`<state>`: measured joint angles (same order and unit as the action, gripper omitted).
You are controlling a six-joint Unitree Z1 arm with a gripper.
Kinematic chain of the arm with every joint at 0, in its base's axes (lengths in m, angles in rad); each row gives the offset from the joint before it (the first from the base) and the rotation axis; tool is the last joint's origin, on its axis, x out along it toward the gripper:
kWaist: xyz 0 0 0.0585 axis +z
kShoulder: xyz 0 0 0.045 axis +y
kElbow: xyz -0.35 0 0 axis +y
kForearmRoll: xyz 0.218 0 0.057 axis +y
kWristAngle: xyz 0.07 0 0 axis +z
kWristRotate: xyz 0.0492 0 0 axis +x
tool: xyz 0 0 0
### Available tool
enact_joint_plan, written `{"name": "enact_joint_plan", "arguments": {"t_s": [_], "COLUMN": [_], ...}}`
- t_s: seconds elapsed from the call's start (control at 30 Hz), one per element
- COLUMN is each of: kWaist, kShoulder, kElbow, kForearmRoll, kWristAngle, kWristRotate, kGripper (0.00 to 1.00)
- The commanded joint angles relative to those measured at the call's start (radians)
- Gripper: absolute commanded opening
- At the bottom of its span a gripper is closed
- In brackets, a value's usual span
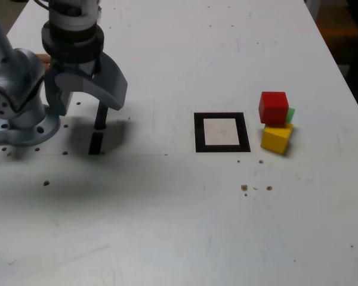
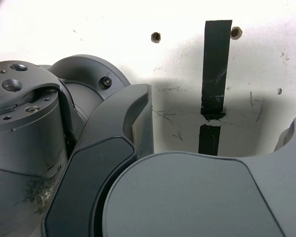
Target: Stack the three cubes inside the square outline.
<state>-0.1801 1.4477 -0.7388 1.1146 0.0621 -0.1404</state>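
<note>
Red cube atop yellow cube, green cube behind, beside square outline; tool spread wide, empty.

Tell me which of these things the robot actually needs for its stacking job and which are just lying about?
Needed:
- red cube
- yellow cube
- green cube, mostly hidden behind the red one
- square outline
- pincer

Just lying about:
- two black strips
- small holes in the table
</note>
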Motion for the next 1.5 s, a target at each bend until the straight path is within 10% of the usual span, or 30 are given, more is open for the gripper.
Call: {"name": "enact_joint_plan", "arguments": {"t_s": [0.0, 0.33, 0.57, 0.97, 1.47], "kWaist": [-0.001, -0.001, -0.004, -0.014, 0.016], "kShoulder": [-0.007, -0.066, -0.055, 0.435, 0.574], "kElbow": [0.002, 0.035, -0.129, -1.207, -1.364], "kForearmRoll": [-0.001, -0.045, 0.071, 0.469, 0.467], "kWristAngle": [0.001, 0.004, 0.024, 0.030, 0.015], "kWristRotate": [0.006, 0.011, 0.027, 0.128, 0.131], "kGripper": [1.00, 1.00, 0.98, 0.98, 0.97]}}
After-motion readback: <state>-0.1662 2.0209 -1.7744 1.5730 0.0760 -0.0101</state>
